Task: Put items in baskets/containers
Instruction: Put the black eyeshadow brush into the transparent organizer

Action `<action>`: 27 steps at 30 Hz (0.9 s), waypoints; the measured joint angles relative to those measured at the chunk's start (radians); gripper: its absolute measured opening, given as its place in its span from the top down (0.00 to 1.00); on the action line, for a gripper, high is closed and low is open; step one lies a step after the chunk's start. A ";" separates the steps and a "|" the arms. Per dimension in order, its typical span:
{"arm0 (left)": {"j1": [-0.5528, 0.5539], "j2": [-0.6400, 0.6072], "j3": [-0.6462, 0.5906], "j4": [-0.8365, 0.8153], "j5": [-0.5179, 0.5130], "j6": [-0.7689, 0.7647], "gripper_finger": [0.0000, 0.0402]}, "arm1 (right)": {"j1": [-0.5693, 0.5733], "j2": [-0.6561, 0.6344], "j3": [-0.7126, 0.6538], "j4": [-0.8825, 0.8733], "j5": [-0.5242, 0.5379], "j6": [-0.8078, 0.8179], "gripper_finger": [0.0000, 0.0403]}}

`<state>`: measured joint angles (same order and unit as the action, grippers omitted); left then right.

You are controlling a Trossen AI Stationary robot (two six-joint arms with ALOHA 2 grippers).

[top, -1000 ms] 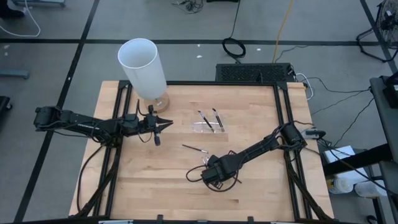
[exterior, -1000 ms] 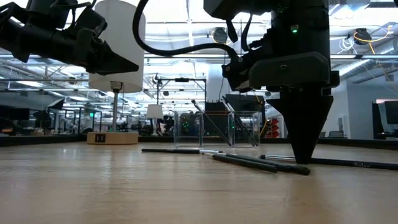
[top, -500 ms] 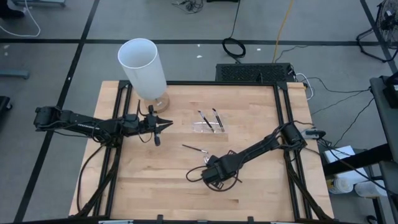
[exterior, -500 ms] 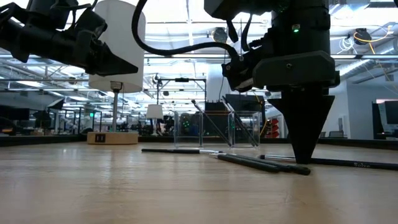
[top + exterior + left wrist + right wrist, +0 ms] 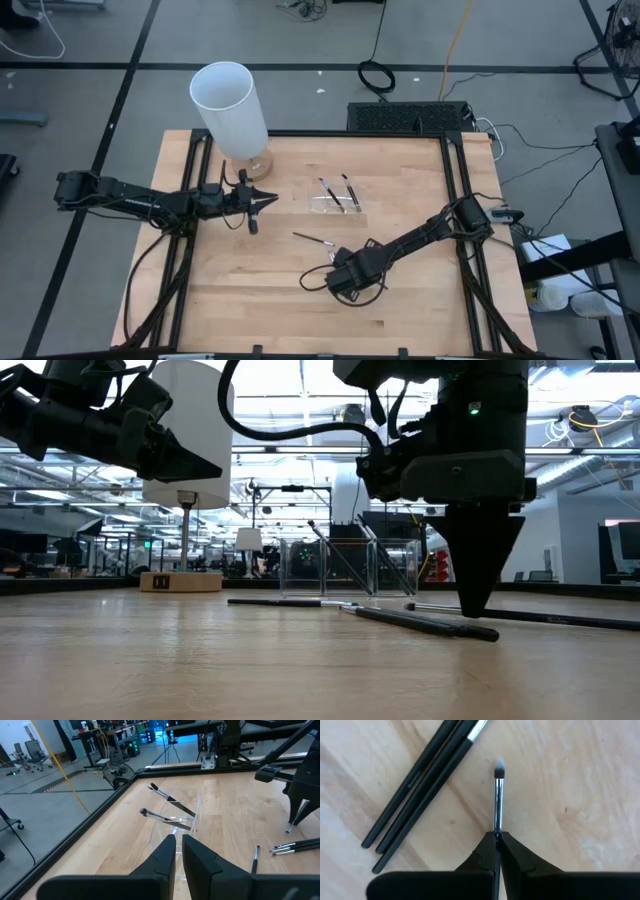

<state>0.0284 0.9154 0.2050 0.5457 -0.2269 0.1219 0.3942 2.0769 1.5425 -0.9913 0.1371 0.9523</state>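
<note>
My right gripper stands over the wood near the table's near middle, fingers pointing down, shut on one dark brush. Three more dark brushes lie side by side on the wood beside it. Another brush lies alone between them and the clear tray. The tray holds two brushes that lean against its wall with their tips up. My left gripper hovers slightly open and empty above the table, left of the tray. My right gripper pinches the brush between its two fingertips on the dark handle just behind the silvery ferrule. The fingers come from above, pointing down. The ferrule and pale tip stick out past the fingers. Whether the brush is off the wood, I cannot tell.
A tall white cylinder on a wooden base stands at the far left corner, behind my left gripper. Black frame rails run along the table's sides. Bare wood lies toward the near left corner.
My right gripper has shifted a little toward the table's left and its fingertips stand slightly higher over the wood than before. My left arm has kept still.
</note>
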 joint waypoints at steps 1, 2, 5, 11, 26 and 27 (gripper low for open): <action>0.000 0.000 0.000 0.000 0.000 0.000 0.90 | 0.000 -0.001 0.000 -0.001 0.000 -0.002 1.00; 0.000 0.000 0.000 0.000 0.000 0.000 0.90 | 0.000 -0.001 0.000 -0.001 0.000 -0.004 1.00; 0.000 0.000 0.000 0.000 0.000 0.000 0.90 | 0.000 -0.001 0.001 -0.006 0.007 -0.004 1.00; 0.000 0.000 0.000 -0.001 0.000 0.000 0.90 | -0.001 -0.002 0.002 -0.008 0.025 -0.020 1.00; -0.001 0.000 0.000 0.000 0.006 0.000 0.90 | -0.017 -0.187 0.003 -0.010 0.280 -0.058 1.00; -0.001 0.000 0.000 0.000 0.007 0.000 0.90 | -0.017 -0.205 0.003 0.008 0.303 -0.074 1.00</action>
<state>0.0277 0.9154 0.2050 0.5453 -0.2201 0.1219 0.3769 1.8719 1.5455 -0.9830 0.4406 0.8780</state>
